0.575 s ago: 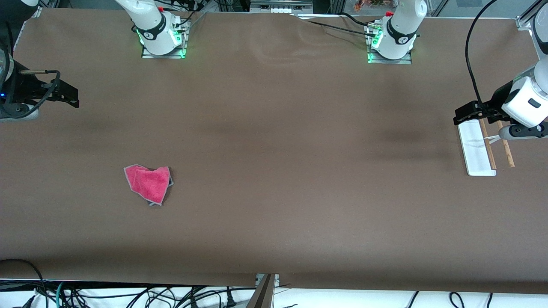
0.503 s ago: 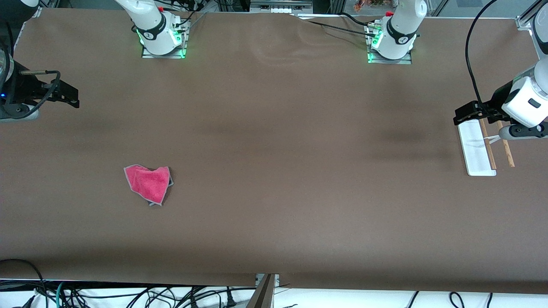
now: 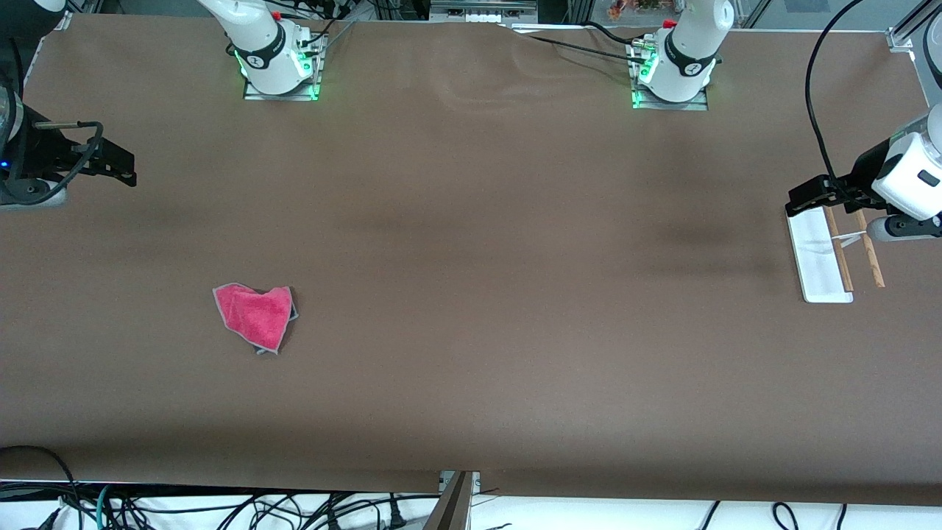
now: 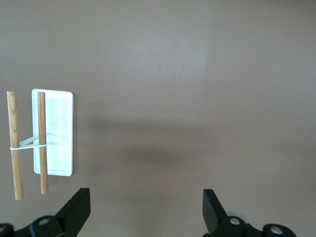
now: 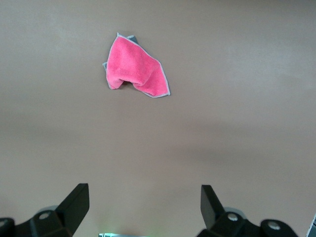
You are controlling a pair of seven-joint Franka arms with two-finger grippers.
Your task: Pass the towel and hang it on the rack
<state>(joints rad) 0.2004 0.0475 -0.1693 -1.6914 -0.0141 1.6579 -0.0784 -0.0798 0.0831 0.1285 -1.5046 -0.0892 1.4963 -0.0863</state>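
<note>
Brown table [image 3: 471,294], both arms cut off at your frame edges. Left gripper [image 4: 145,212] has drifted slightly outward over the rack [image 3: 818,254], fingers wide, empty. Right gripper [image 5: 143,210] unmoved, wide, empty. Towel [image 3: 255,316] lies crumpled toward the right arm's end, well apart from both.

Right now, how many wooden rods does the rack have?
2. Both rods stand side by side on the rack at the left arm's end of the table, joined by a white crosspiece; none looks hidden.
</note>
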